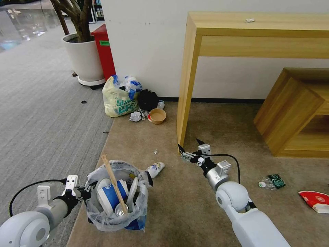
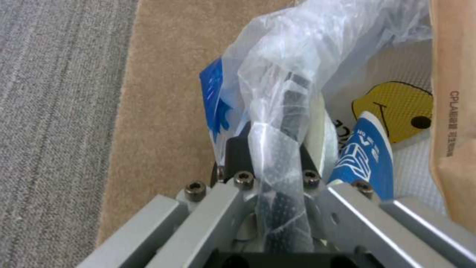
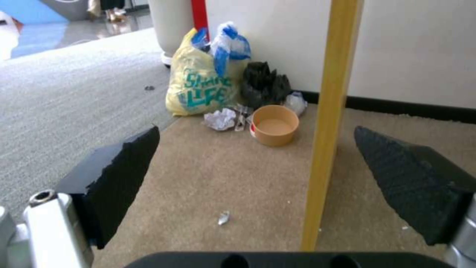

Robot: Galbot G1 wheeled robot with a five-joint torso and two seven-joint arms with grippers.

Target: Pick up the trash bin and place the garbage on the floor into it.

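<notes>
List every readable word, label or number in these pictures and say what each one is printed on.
"CPLA" followed by characters too blurred to read: brown paper inside the trash bin.
Teal lettering, roughly "SHARE LIFE", only partly legible: yellowish shopping bag.
Blue and white logo, not readable: paper cup.
Blue print, not readable: the bin's plastic liner.
White print, too small to read: red wrapper.

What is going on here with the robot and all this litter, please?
The left gripper is shut on the rim of the trash bin, which already holds a paper cup and a long brown paper wrapper. The right gripper is open and empty above the floor. A tan bowl and a wrapper lie there.
</notes>
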